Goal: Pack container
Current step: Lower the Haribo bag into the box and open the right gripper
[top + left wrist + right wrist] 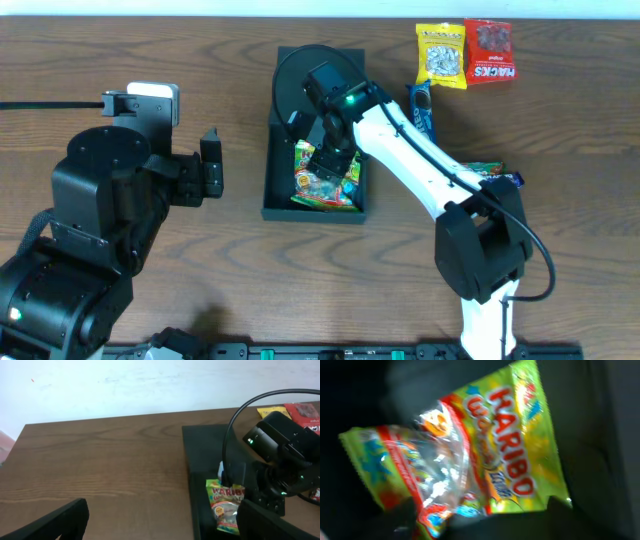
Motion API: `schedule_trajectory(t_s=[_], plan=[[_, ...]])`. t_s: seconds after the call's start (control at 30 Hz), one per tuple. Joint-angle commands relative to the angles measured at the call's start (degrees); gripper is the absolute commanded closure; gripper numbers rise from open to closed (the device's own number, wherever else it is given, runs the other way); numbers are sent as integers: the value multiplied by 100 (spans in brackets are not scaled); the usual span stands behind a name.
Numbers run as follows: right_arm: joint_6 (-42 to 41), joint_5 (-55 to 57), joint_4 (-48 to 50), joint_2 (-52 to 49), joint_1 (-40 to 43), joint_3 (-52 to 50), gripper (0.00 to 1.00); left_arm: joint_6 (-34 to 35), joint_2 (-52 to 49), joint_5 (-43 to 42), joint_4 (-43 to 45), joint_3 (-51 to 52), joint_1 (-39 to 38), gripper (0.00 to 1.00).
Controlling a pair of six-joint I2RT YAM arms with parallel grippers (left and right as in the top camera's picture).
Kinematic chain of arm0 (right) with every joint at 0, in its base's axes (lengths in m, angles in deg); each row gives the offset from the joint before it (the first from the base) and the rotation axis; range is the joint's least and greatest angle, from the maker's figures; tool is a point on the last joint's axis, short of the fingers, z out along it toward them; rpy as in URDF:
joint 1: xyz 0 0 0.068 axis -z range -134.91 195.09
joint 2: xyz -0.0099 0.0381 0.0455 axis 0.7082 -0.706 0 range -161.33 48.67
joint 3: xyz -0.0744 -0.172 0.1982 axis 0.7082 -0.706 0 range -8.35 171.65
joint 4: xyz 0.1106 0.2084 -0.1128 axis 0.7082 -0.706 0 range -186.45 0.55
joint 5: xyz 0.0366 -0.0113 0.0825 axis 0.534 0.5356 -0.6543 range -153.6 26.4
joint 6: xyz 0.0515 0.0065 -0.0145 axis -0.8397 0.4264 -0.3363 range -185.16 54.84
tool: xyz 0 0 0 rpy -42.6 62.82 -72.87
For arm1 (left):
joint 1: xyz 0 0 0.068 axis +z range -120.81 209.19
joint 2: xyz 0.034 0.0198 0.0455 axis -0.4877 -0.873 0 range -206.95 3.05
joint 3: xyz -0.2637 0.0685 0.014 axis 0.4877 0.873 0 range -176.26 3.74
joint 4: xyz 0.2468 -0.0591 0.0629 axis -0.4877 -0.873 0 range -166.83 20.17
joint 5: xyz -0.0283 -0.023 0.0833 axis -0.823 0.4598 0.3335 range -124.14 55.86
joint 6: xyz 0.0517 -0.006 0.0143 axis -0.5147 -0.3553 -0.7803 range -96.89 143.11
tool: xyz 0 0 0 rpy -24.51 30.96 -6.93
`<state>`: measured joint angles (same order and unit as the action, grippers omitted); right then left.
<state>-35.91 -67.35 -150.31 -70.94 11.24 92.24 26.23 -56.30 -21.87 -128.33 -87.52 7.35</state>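
Note:
The container (270, 195) is a shallow matte black box at the table's middle, with its flap lid (300, 70) open toward the far side. It also shows in the left wrist view (192, 485). A green Haribo packet (335, 185) lies inside it, seen also in the left wrist view (225, 505) and, blurred, filling the right wrist view (490, 455). My right gripper (328, 160) hangs low over the packet inside the box, its fingers (480, 515) spread wide at the packet's edge. My left gripper (212, 165) is open and empty over bare table left of the box (160, 522).
A yellow packet (441, 55) and a red packet (489, 50) lie at the back right. A blue packet (422, 108) lies right of the box. Another packet (490, 172) is partly hidden beside the right arm. A grey-white device (150, 95) sits on the left arm.

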Motion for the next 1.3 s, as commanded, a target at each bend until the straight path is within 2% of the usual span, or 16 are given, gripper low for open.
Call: schedule_trajectory(t_s=[0.0, 0.1, 0.13, 0.17, 0.2, 0.23, 0.27, 0.33, 0.57, 0.67, 0.8, 0.9, 1.03, 1.13, 1.27], plan=[[-448, 313, -20, 46, -33, 229, 15, -42, 24, 83, 17, -74, 9, 5], [-693, 306, -122, 186, -31, 413, 27, -42, 24, 83, 35, -74, 9, 5], [-765, 262, -170, 240, -31, 463, 37, -39, 24, 83, 35, -74, 9, 5], [-844, 157, -197, 328, -31, 479, 55, -39, 24, 83, 33, -74, 9, 5], [-905, -4, -225, 409, -31, 476, 78, -39, 24, 81, 28, -74, 9, 5], [-911, -238, -275, 439, -31, 476, 91, -37, 24, 79, 24, -74, 9, 5], [-911, -494, -328, 450, -31, 472, 98, -37, 24, 79, 24, -74, 9, 5], [-914, -905, -286, 415, -35, 284, 98, -37, 24, 79, 24, -74, 9, 5], [-1239, -658, 562, 151, -96, -925, 99, -37, 24, 79, 7, -74, 9, 5], [-1320, -660, 914, 149, -85, -1353, 96, -37, 24, 76, 7, -74, 9, 5], [-1440, -678, 1416, 149, -85, -1827, 86, -37, 24, 76, 7, -74, 9, 5], [-1499, -610, 1646, 149, -83, -2041, 87, -37, 24, 76, 7, -74, 9, 5], [-1711, -382, 1438, 181, -85, -1912, 91, -37, 24, 79, 11, -74, 9, 5], [-2037, -420, 772, 308, -85, -1174, 91, -37, 24, 79, 31, -74, 9, 5], [-2264, -417, 444, 516, -26, -317, 75, -37, 24, 79, 57, -74, 9, 5]])
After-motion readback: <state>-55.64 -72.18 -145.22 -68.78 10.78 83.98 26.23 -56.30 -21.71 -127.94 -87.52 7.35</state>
